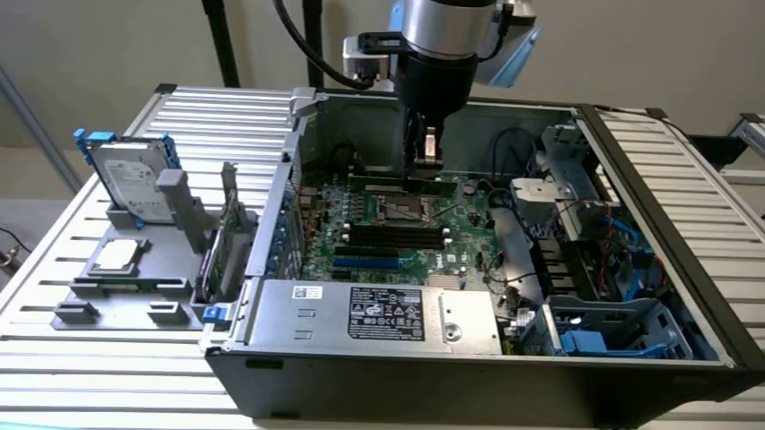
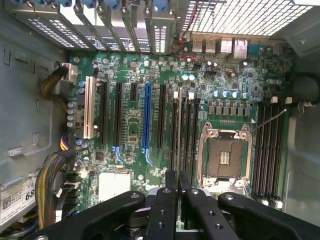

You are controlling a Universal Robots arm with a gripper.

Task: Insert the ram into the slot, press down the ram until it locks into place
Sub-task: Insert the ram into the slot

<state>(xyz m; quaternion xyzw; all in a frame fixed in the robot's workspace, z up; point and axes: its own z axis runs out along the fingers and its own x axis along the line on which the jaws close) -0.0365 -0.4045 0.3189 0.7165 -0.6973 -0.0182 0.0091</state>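
Observation:
The ram (image 2: 179, 125) shows edge-on in the wrist view as a thin pale-edged stick running out from between my fingers. My gripper (image 2: 177, 176) is shut on it. The stick lies parallel to the black slots (image 2: 187, 132) beside the processor socket and overlaps that bank. A second bank of black slots (image 2: 270, 150) lies on the socket's other side. In the exterior view my gripper (image 1: 425, 159) hangs inside the open case over the far part of the motherboard. The ram (image 1: 382, 185) is a dark-green strip under it, apart from the black slots (image 1: 395, 235) nearer the camera.
The open processor socket (image 1: 400, 208) sits between the slot banks. A blue slot and the power supply (image 1: 371, 313) lie nearer the front. Case walls, cables (image 2: 50, 175) and a drive cage (image 1: 622, 327) ring the board. A hard drive (image 1: 125, 179) stands on a grey fixture outside.

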